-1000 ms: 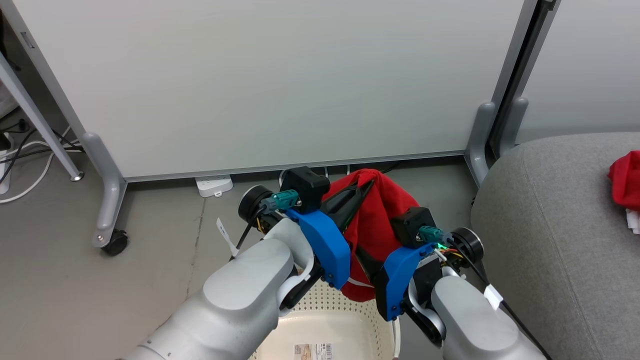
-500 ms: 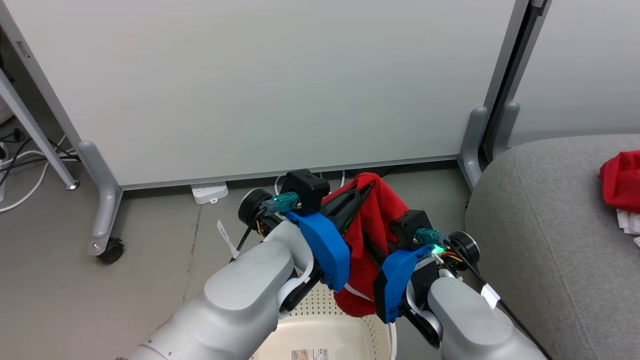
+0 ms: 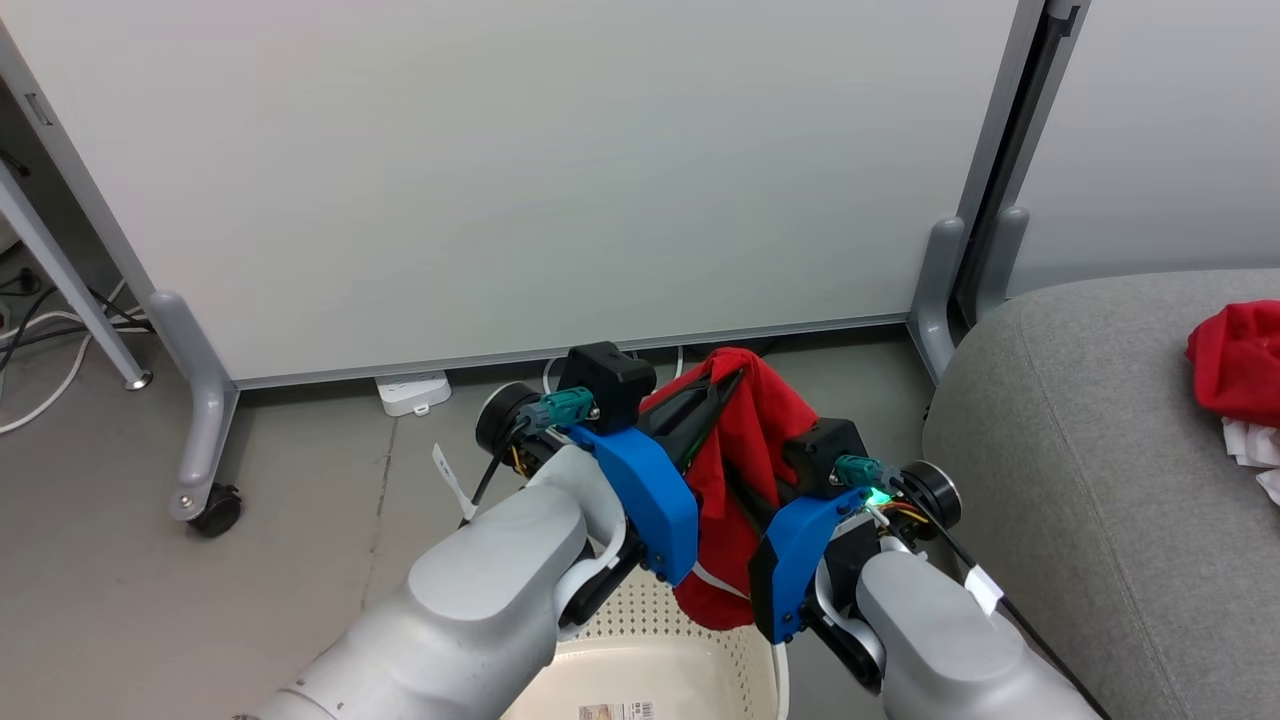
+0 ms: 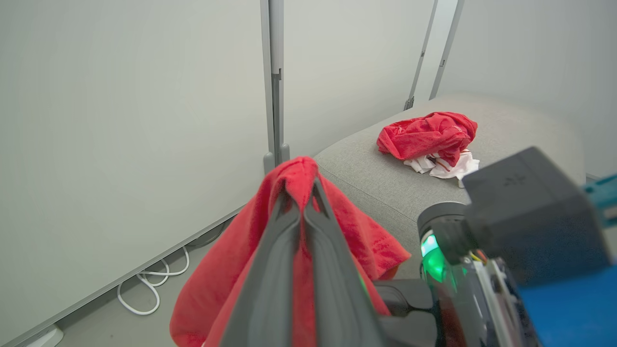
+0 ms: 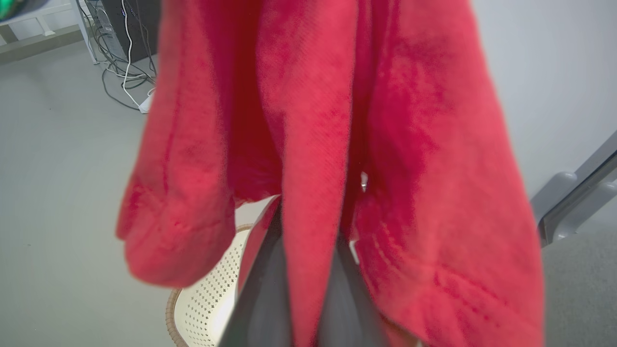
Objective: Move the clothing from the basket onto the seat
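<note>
Two grippers shared one red garment (image 3: 760, 430), held up above the basket (image 3: 690, 620) with its lower edge hanging near the basket's far wall. The left gripper (image 4: 303, 193) was pinched together on the garment's top fold, the highest point above the basket. The right gripper (image 3: 745, 495) was closed on a lower fold nearer the basket, with a strip of cloth running between its fingers, though the cloth hid its tips, so how deep the bite went could not be told. The step in hand looked like the handover from the left gripper to the right: the piece was out of the basket but not yet over the seat (image 3: 1080, 450), which stood just right of the basket. The next move would call for the left gripper to open and the right arm to swing right, keep the hem above the seat's rounded edge, then let go over the cushion. By count: one basket, one seat, one garment in the air, and one red heap (image 4: 426, 135) on the seat, well away from the basket, with white cloth (image 4: 443, 166) beneath it.
</note>
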You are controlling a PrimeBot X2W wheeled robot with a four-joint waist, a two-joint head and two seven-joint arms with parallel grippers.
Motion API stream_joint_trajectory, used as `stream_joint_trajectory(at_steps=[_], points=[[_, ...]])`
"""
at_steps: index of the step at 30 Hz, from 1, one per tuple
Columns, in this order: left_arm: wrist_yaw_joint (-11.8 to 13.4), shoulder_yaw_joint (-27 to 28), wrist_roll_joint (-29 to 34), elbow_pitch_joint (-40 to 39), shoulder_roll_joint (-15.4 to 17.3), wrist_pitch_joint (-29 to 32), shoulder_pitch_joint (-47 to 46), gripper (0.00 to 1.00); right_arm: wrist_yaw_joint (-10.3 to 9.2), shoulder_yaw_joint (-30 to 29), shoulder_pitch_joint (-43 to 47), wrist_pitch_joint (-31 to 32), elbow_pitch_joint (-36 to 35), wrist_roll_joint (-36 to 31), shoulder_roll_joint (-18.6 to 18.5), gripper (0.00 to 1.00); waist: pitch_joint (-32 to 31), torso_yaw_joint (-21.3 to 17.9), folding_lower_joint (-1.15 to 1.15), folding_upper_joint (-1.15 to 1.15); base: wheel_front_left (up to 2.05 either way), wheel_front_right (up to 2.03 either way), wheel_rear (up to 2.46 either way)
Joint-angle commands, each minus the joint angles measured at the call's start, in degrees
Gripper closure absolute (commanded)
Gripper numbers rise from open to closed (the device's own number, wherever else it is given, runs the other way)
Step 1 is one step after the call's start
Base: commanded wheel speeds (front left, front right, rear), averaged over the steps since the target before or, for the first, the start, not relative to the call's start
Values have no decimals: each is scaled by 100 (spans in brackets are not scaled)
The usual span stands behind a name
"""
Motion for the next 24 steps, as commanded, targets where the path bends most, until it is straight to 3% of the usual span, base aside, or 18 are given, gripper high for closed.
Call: stream_joint_trajectory(at_steps=[1, 6, 7, 8, 9, 10, 19, 24], points=[[3, -20, -9, 14, 11, -30, -76, 100, -6, 20, -85, -53, 21, 25, -6, 100, -4, 0, 1, 0, 0, 0, 0], [38, -54, -41, 29, 11, -64, -101, 100, -6, 79, -128, -105, 90, 64, -6, 100, -7, -17, 1, 0, 0, 0, 0], [51, -53, -36, 28, 11, -76, -105, 92, -6, 96, -127, -110, 100, 75, -7, 100, -8, -24, 1, 0, 0, 0, 0], [57, -51, -32, 30, 11, -82, -104, 64, -6, 114, -130, -109, 108, 94, -7, 100, -10, -31, 1, 0, 0, 0, 0], [60, -54, -31, 31, 11, -95, -98, 21, -6, 132, -140, -122, 121, 93, -7, 100, -12, -38, 1, 0, 0, 0, 0], [56, -57, -31, 29, 11, -102, -91, 0, -6, 145, -149, -144, 144, 91, -7, 100, -14, -42, 1, 0, 0, 0, 0], [167, 61, 16, -18, 11, -152, 111, 0, -6, 174, -225, -250, 317, 35, -6, 100, -42, -41, 1, 0, 0, 0, 0], [318, 507, 414, -328, 99, -147, 529, 0, -6, 113, -274, -349, 431, -15, -6, 100, -8, -15, 1, 0, 0, 0, 0]])
